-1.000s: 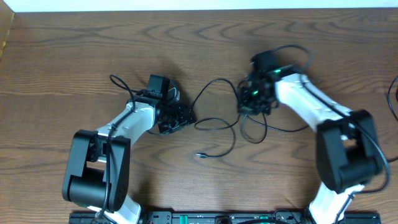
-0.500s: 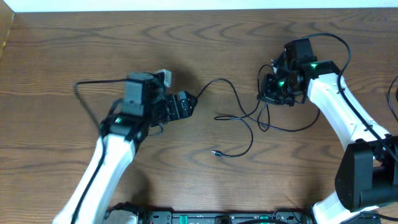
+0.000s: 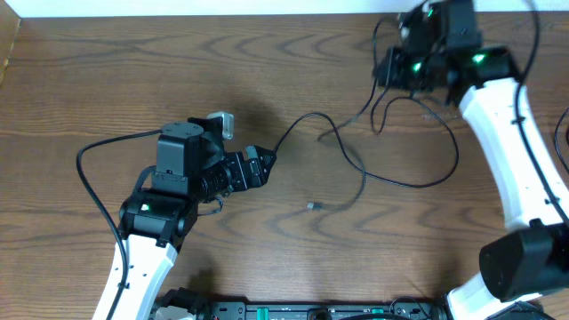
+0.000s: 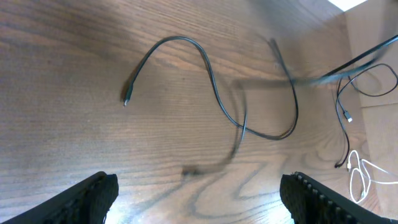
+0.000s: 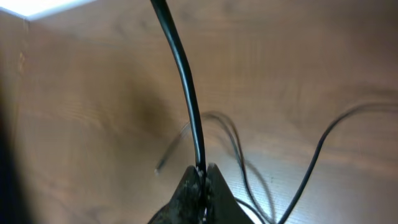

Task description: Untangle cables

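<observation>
One black cable (image 3: 359, 171) trails across the table's middle; its small plug end (image 3: 311, 206) rests on the wood. My right gripper (image 3: 389, 69) hangs near the far edge, shut on a black cable (image 5: 184, 81) that rises straight from its closed fingertips (image 5: 203, 172). More black strands (image 5: 311, 168) droop below it. My left gripper (image 3: 260, 169) stands open to the left of the cable, holding nothing. The left wrist view shows its two fingers (image 4: 93, 196) wide apart over bare wood, with the looping cable (image 4: 211, 81) ahead. A thin white cable (image 4: 360, 177) lies at far right.
The left arm's own thick black lead (image 3: 98, 151) loops out to the left. A thin black cord (image 4: 342, 106) lies beside the white one at the right of the left wrist view. The table's far edge (image 3: 267, 12) runs just behind the right gripper.
My left gripper opened, let go of the cable and rose above the table. My right gripper rose toward the far edge with its cable, pulling the tangle out into long loops.
</observation>
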`<state>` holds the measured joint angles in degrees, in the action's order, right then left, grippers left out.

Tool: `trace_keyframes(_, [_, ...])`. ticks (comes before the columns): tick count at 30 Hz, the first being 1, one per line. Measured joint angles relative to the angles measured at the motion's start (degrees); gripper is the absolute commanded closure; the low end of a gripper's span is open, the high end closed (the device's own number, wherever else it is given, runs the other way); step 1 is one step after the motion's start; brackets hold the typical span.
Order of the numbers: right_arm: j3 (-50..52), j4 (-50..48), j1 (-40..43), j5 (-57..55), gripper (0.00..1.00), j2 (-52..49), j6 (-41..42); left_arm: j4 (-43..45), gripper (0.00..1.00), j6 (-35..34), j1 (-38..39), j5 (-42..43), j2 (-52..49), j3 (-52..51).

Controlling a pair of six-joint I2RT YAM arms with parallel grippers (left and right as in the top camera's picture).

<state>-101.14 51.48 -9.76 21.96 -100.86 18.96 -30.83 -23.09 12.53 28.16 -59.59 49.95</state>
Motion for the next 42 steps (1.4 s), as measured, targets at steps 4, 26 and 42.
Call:
trace_keyframes(4, [-12.33, 4.44, 1.14, -2.32, 0.99, 0.02, -3.13, -0.70, 0.11, 0.66, 0.00, 0.00, 0.00, 0.00])
trace_keyframes(26, [-21.55, 21.31, 4.70, -19.04, 0.99, -7.32, -10.05, -3.74, 0.11, 1.07, 0.31, 0.00, 0.00, 0.00])
trace_keyframes(42, [-18.12, 14.88, -6.43, -19.41, 0.96, -28.48, -10.43, -5.88, 0.11, 2.54, 0.33, -0.04, 0.00, 0.00])
